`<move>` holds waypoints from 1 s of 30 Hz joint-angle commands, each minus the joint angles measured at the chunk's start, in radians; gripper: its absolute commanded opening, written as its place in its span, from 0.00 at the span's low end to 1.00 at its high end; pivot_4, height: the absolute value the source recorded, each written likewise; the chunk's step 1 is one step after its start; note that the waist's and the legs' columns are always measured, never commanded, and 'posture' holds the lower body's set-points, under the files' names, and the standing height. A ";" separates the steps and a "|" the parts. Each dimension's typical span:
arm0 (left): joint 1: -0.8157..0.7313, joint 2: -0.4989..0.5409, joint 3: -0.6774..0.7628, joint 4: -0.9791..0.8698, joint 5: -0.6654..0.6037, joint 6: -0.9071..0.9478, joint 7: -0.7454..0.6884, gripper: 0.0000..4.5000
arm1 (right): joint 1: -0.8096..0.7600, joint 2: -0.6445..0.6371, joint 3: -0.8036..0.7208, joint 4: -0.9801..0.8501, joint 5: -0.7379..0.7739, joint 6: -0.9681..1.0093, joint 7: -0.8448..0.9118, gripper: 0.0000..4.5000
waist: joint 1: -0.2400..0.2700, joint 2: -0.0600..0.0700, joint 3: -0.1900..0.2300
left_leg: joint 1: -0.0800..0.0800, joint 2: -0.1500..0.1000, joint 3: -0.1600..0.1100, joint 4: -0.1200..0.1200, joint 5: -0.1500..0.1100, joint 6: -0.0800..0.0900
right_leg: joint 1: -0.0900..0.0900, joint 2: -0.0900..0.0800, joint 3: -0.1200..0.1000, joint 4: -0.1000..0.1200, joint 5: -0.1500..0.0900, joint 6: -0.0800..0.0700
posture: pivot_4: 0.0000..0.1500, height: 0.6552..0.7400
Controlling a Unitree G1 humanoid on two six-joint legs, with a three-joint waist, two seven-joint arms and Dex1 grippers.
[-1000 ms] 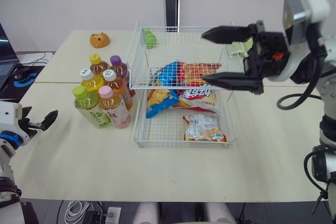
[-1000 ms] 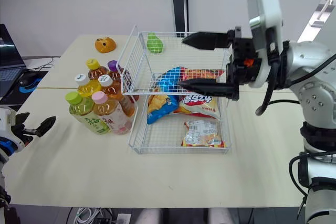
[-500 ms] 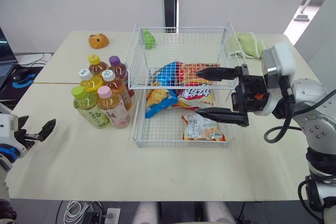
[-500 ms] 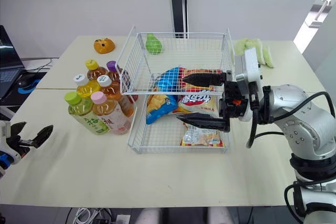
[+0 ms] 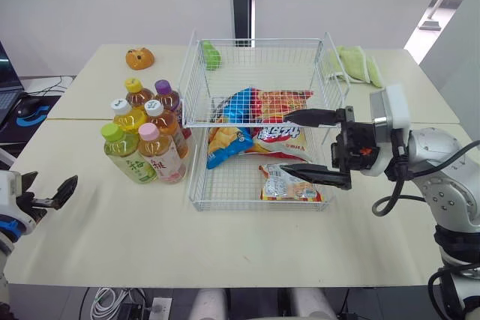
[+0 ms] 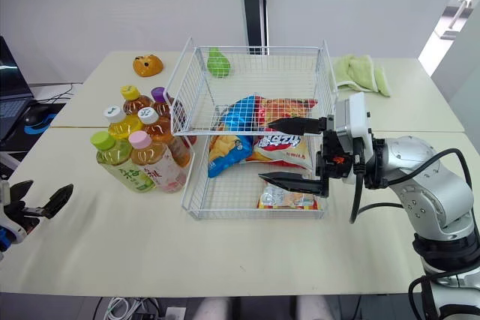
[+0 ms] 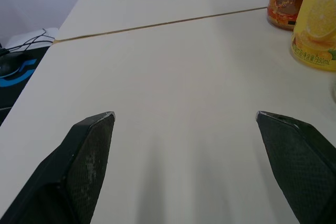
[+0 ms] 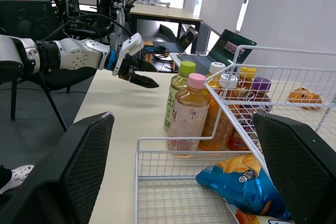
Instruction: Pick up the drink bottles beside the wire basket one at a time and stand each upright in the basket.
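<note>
Your two head views looked forward and down from above the near edge of the desk (image 5: 247,237). Both took in its whole top, the wire basket (image 5: 262,65) and the bottles (image 5: 154,151). Your left wrist view sat low by the near left corner, facing along the desk top between the fingers of the left gripper (image 7: 184,115) toward two bottle bases. Your right wrist view looked from the basket's right side across it to the bottles and the left gripper beyond.

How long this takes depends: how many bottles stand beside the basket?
6, left of the basket: yellow-capped and purple-capped behind, two white-capped between, green-capped and pink-capped in front. None seem hidden.
</note>
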 commanded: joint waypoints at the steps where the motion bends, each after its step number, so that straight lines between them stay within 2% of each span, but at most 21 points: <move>1: 0.038 -0.006 0.060 -0.080 -0.047 0.017 -0.013 0.99 | -0.004 -0.011 -0.019 -0.004 0.022 -0.009 0.027 1.00 | 0.000 0.000 0.000 | 0.000 0.000 0.000 0.000 0.000 0.000 | 0.000 0.000 0.000 0.000 0.000 0.000 | 1.00 1.00; 7: 0.166 -0.069 0.162 -0.318 -0.168 0.124 -0.006 0.99 | -0.009 -0.003 -0.018 0.029 0.011 -0.014 0.038 1.00 | 0.000 0.000 0.000 | 0.000 0.001 0.000 0.000 0.000 0.000 | 0.000 0.000 0.001 0.000 0.000 0.000 | 1.00 1.00; 11: 0.318 -0.142 0.254 -0.562 -0.278 0.214 0.011 0.99 | -0.035 -0.008 -0.013 0.041 0.034 0.011 0.058 1.00 | -0.003 0.000 0.000 | 0.000 0.001 -0.001 0.000 0.000 0.000 | 0.000 -0.003 0.002 -0.001 0.000 0.000 | 1.00 1.00; 16: 0.442 -0.199 0.291 -0.868 -0.417 0.334 0.085 0.99 | -0.079 0.001 0.000 0.088 0.015 -0.001 0.079 1.00 | 0.001 -0.001 0.001 | 0.000 0.000 -0.001 0.000 0.000 0.000 | 0.001 -0.004 0.001 -0.001 0.000 0.000 | 1.00 1.00; 21: 0.371 -0.170 0.237 -0.950 -0.425 0.381 0.176 0.99 | -0.105 0.011 0.016 0.099 0.024 0.010 0.101 1.00 | 0.014 -0.001 0.001 | 0.002 -0.001 -0.004 0.001 0.000 0.000 | 0.005 0.003 0.001 -0.002 -0.001 -0.002 | 1.00 1.00; 30: 0.190 -0.129 0.124 -0.870 -0.362 0.413 0.233 0.99 | -0.097 0.005 0.007 0.074 0.027 0.026 0.088 1.00 | 0.013 0.000 0.001 | 0.001 0.000 -0.004 0.000 0.000 0.000 | 0.005 0.009 0.001 -0.007 0.000 -0.004 | 1.00 1.00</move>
